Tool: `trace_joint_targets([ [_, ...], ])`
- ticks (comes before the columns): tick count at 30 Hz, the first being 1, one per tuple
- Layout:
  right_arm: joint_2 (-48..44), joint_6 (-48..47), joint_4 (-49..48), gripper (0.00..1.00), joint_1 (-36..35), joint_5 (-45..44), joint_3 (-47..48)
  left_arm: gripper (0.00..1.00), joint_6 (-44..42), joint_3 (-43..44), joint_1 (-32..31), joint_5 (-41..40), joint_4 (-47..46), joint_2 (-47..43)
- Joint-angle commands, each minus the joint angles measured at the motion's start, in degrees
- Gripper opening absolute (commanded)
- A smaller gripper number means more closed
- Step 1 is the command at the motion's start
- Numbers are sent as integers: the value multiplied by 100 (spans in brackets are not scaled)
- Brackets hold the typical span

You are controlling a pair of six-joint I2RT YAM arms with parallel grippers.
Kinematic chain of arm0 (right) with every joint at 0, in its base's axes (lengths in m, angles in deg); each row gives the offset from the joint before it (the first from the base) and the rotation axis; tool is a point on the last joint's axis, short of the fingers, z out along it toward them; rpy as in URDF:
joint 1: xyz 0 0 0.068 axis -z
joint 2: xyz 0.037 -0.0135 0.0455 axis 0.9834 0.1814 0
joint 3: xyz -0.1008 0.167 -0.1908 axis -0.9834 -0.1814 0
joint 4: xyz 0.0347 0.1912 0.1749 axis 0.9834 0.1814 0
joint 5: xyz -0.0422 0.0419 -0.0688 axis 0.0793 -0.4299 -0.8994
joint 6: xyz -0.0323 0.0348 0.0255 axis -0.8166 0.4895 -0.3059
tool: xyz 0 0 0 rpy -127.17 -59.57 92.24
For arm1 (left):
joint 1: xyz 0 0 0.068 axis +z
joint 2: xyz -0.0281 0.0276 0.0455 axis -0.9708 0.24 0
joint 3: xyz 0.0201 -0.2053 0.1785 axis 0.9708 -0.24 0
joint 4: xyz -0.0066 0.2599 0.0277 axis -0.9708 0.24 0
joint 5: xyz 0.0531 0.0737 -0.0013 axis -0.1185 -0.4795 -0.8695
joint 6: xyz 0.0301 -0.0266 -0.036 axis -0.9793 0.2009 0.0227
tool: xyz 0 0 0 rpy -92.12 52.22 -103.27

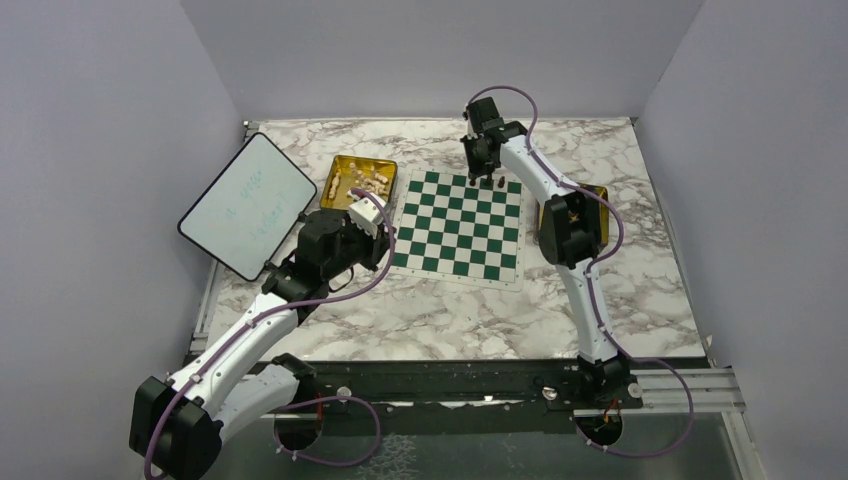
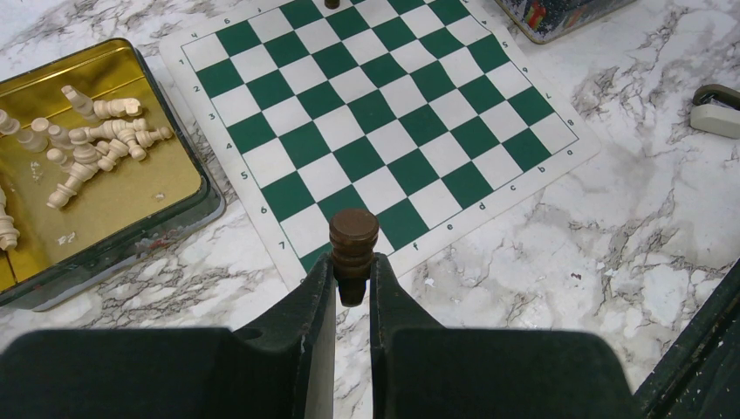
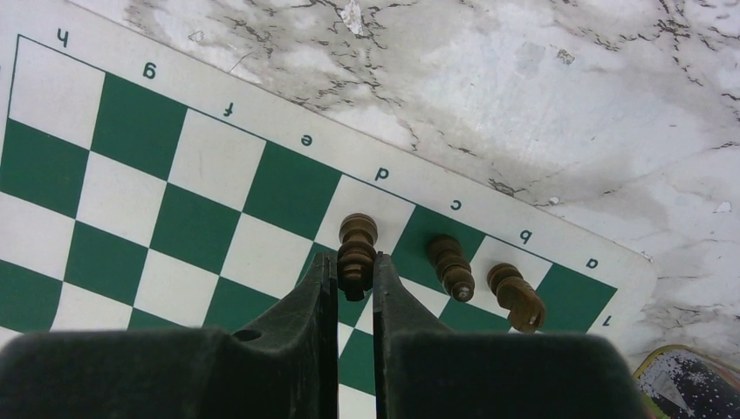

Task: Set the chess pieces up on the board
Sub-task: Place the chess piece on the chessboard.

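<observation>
Dark brown turned chess pieces sit clamped in both pincers: the left gripper (image 2: 353,266) pinches a round-topped dark piece (image 2: 353,237) over an edge of the green-and-white chequered board mat (image 2: 384,131), while the right gripper (image 3: 356,266) grips a ridged dark piece (image 3: 358,244) at the lettered edge row, beside two more dark pieces (image 3: 450,266) there.

1. The top view hangs high behind the arm bases (image 1: 600,375), looking down and away over the whole marble table (image 1: 450,310), with the board (image 1: 460,222) mid-frame.
2. The left wrist view sits low over the board's near-left corner, facing far and right past its own fingers (image 2: 305,323).
3. The right wrist view hovers close above the board's far-right edge, facing down and back toward the near side.
4. All three share the board.
</observation>
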Motion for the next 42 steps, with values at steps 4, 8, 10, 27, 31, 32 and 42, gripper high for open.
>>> trace_joint_targets([
  [4, 296, -64, 247, 17, 49, 172, 220, 0, -55, -51, -19, 134, -52, -28],
  [8, 340, -47, 247, 26, 52, 201, 232, 0, -47, -58, -19, 131, -52, -26],
  [10, 359, -67, 232, 30, 49, 251, 278, 0, -44, -62, -19, 133, -52, -18],
  [27, -341, 6, 229, 58, 153, 162, 291, 0, -44, -67, -19, 249, -85, 6],
  [31, -797, 17, 190, 62, 154, 270, 12, 0, -24, -90, -19, 331, -133, -11],
  [32, -943, 23, 147, 63, 154, 318, -95, 0, -6, -89, -19, 365, -150, -7],
  [42, -2217, 117, -269, 63, 154, 1121, -1299, 0, 132, -183, -19, 564, -412, -39],
])
